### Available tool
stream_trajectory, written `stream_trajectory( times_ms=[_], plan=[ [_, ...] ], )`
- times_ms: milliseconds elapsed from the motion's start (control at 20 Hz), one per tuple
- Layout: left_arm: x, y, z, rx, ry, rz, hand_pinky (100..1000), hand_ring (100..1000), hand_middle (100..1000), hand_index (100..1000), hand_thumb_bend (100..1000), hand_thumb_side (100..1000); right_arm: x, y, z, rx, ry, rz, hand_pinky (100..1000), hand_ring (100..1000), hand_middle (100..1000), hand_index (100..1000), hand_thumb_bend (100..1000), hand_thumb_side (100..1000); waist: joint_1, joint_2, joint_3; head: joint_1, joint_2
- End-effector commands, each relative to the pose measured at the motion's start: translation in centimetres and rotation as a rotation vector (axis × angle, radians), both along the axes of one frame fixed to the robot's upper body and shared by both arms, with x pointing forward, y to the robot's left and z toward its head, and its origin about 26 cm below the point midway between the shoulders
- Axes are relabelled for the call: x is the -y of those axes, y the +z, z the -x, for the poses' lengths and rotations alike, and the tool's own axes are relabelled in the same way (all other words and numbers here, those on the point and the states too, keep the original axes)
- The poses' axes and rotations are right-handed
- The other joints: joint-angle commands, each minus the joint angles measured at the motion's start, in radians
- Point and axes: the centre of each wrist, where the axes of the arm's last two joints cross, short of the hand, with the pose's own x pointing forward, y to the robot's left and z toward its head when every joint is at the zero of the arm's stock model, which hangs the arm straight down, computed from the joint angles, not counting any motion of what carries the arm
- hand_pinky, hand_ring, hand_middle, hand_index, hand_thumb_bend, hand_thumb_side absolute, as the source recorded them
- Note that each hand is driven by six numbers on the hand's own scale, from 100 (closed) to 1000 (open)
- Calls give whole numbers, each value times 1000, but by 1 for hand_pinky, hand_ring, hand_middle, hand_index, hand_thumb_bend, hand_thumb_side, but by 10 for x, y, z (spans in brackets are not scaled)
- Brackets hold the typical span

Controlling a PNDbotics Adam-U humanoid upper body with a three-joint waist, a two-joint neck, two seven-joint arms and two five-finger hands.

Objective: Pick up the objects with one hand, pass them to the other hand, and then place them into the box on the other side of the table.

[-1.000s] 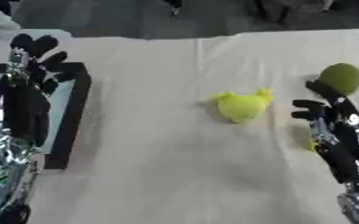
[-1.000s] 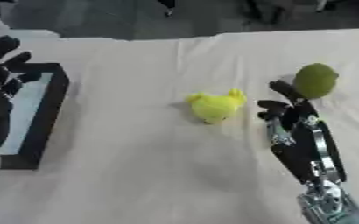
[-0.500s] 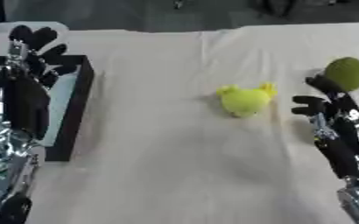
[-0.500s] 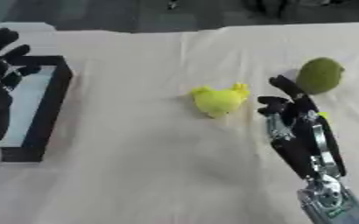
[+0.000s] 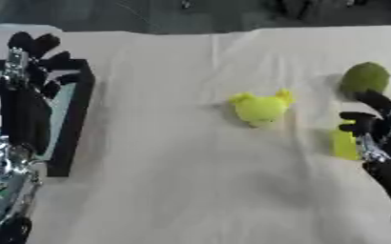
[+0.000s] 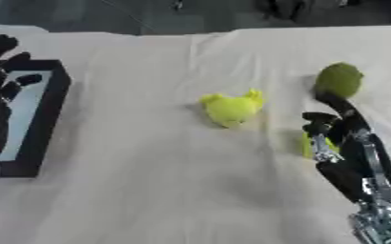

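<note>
Cream cloth covers the table, and nothing's been picked up yet: the soft yellow plush toy (image 5: 261, 107) sits right of centre, the dull green round fruit (image 5: 365, 78) at 2 o'clock. My right hand (image 6: 339, 125) hovers open in front of the fruit, over a small yellow-green block (image 5: 344, 143). My left hand (image 5: 29, 81) waits open above the black-rimmed box (image 5: 74, 124) at 9 o'clock, so it's all still to do.

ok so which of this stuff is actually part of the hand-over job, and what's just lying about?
Part of the job:
- yellow plush toy
- round green object
- small yellow-green piece by the right robot hand
- black box, left side
- left robot hand, raised open over the box

Just lying about:
- beige cloth covering the table
</note>
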Motion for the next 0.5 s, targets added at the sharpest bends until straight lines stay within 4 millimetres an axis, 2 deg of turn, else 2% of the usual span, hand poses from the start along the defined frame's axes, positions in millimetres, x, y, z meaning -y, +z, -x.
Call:
stream_trajectory(
  times_ms=[50, 300, 500],
  plan=[
    [-7, 6, 0, 27, 17, -22, 695, 842, 830, 821, 179, 813, 22, 18, 5, 8, -16, 93, 693, 749, 861, 915, 170, 355, -16, -28, -6, -5, 0],
    [-12, 4, 0, 19, 30, -37, 695, 842, 830, 820, 175, 815, 48, 43, 7, -16, -34, 158, 699, 753, 866, 917, 174, 355, -18, -33, -22, -10, -6],
    [-13, 4, 0, 17, 37, -40, 695, 843, 830, 818, 172, 816, 56, 66, 3, -14, -25, 221, 707, 760, 872, 923, 186, 353, -15, -33, -29, -17, -11]
  ],
)
